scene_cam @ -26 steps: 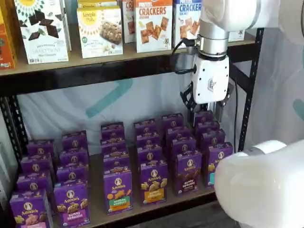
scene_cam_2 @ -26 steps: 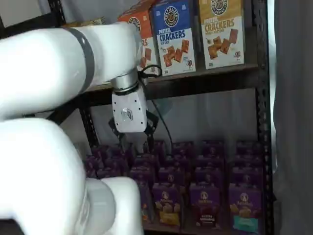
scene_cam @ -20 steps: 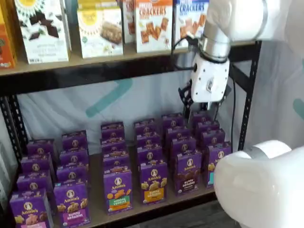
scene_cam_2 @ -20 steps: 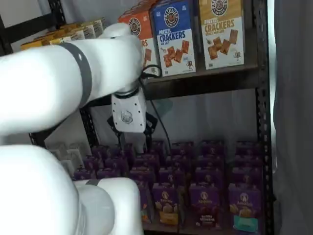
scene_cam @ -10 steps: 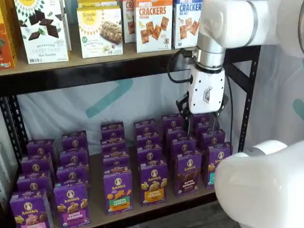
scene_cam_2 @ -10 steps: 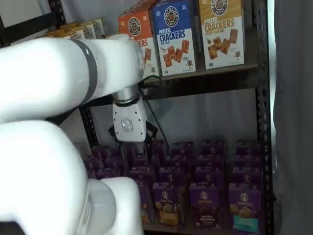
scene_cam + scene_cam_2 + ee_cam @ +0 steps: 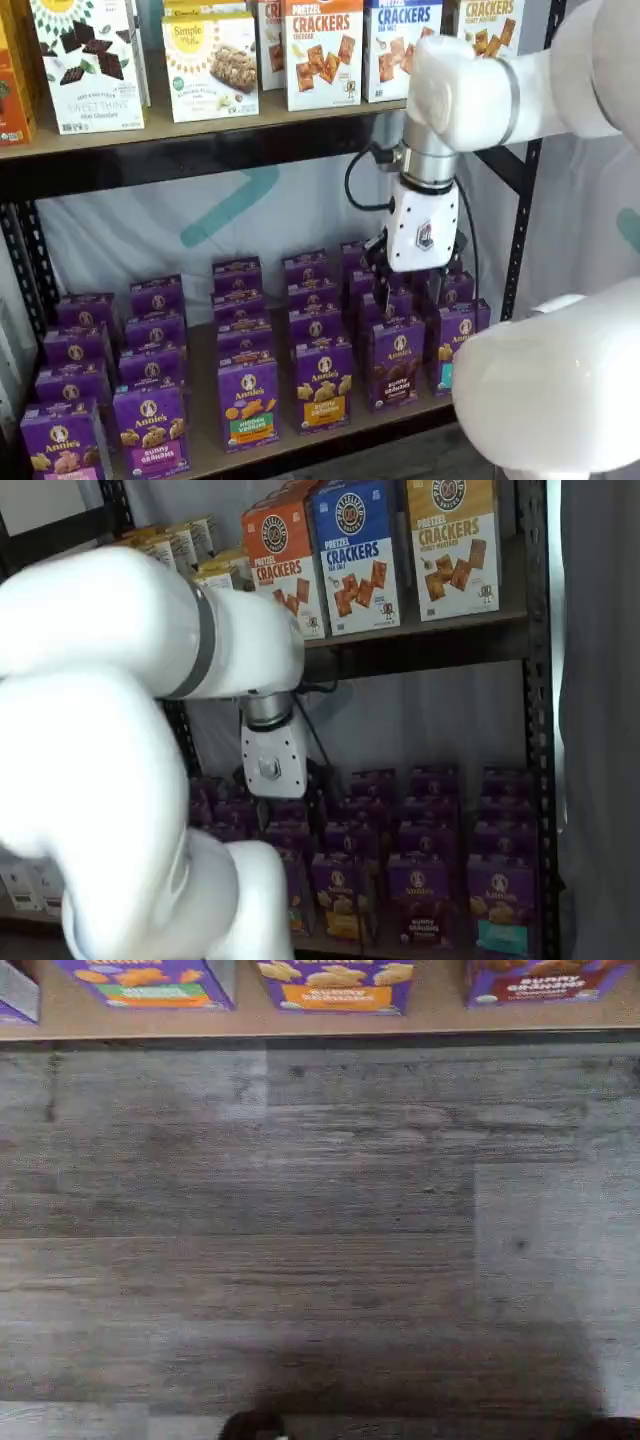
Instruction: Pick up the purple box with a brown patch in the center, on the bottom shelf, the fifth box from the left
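The purple box with the dark brown centre panel stands at the front of the bottom shelf point(image 7: 205, 445) in both shelf views point(image 7: 397, 365) point(image 7: 419, 904). Its lower edge shows in the wrist view point(image 7: 530, 980), on the tan board point(image 7: 430, 1018). My gripper point(image 7: 410, 290) hangs over the floor in front of the shelf, higher than the boxes. Its two black fingers point down with purple boxes showing in the gap between them, and they hold nothing. In a shelf view only the white gripper body point(image 7: 270, 765) is plain.
Orange-panelled point(image 7: 322, 386) and teal-panelled point(image 7: 447, 350) purple cartons flank the brown one. Cracker boxes point(image 7: 322, 50) fill the upper shelf. A black rack post point(image 7: 520, 200) stands at the right. My white arm link point(image 7: 550, 400) fills the foreground. Grey wood floor point(image 7: 320, 1220) lies before the shelf.
The gripper has come down and to the left, still in front of the shelf. No box has moved.
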Robot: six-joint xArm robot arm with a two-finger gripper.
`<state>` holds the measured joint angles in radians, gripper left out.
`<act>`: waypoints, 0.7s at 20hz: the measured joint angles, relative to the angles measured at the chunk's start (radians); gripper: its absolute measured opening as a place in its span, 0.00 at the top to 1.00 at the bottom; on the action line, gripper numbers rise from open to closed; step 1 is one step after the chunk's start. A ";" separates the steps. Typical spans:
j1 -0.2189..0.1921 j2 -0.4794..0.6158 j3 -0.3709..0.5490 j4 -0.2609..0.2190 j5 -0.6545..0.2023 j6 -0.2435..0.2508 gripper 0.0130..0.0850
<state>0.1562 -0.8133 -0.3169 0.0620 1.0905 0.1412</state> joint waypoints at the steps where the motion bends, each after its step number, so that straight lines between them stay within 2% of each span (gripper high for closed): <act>1: 0.005 0.023 0.003 -0.020 -0.020 0.013 0.00; 7: -0.004 0.122 0.013 -0.077 -0.137 0.034 0.00; 14: -0.041 0.276 0.006 -0.076 -0.315 -0.004 0.00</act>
<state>0.1151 -0.5369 -0.3114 -0.0138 0.7754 0.1373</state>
